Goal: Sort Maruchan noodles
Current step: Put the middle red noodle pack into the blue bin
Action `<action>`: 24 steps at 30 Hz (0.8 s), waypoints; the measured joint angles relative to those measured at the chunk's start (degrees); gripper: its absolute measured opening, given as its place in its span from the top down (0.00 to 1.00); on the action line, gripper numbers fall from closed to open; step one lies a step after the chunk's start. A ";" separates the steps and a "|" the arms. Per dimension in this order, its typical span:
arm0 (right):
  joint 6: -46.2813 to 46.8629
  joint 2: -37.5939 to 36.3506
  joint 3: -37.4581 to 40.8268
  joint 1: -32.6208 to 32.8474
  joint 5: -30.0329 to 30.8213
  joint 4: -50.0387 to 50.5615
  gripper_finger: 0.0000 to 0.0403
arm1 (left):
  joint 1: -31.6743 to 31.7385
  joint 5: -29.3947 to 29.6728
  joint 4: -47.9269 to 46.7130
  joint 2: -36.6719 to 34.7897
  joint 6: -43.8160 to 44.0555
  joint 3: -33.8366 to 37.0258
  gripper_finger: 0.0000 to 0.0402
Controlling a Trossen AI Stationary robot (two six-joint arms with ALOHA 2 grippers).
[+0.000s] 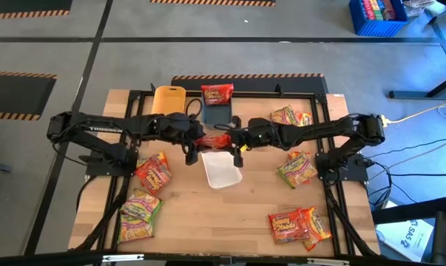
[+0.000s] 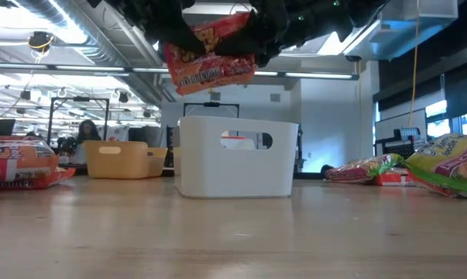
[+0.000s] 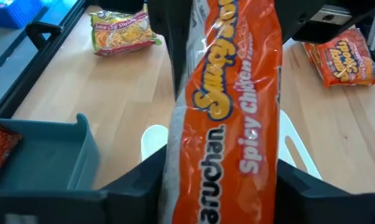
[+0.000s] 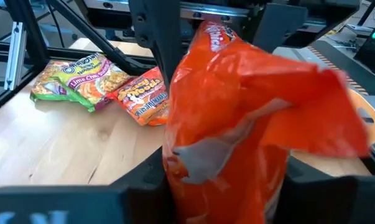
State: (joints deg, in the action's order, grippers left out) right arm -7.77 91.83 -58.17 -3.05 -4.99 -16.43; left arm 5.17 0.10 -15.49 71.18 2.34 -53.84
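Right in front of me, my left tool [image 3: 221, 186] and my right tool [image 4: 227, 186] both pinch the same red packet [image 1: 212, 140] of Maruchan noodles, one from each side. It hangs in the air between them, its long way running from one tool to the other. Just below and a bit nearer sits the white bin [image 1: 222, 169], smooth with hard sides (I think the packet has to go down there or into a bin close by). The packet is thin, shiny and crinkly, so it bends. Farther back are the blue bin [image 1: 216, 114] and the yellow bin [image 1: 169, 98]. Other flat packets [image 1: 153, 174] lie spread on the wooden tabletop [image 1: 208, 218].
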 joint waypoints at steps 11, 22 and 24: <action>0.41 -6.40 -1.69 0.03 3.28 14.30 0.27 | 0.94 1.37 -1.36 0.00 -4.61 -0.96 0.69; -3.20 -17.70 6.29 0.02 6.97 21.21 0.23 | 13.33 5.16 1.57 1.25 -14.98 -1.81 0.69; -4.58 -17.79 9.42 0.02 7.04 16.77 0.23 | 17.00 1.14 2.26 2.76 -15.12 -2.79 0.69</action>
State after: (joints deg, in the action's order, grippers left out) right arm -12.34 74.04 -48.75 -3.03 2.04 0.35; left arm 22.17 1.25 -13.23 73.94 -12.77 -56.63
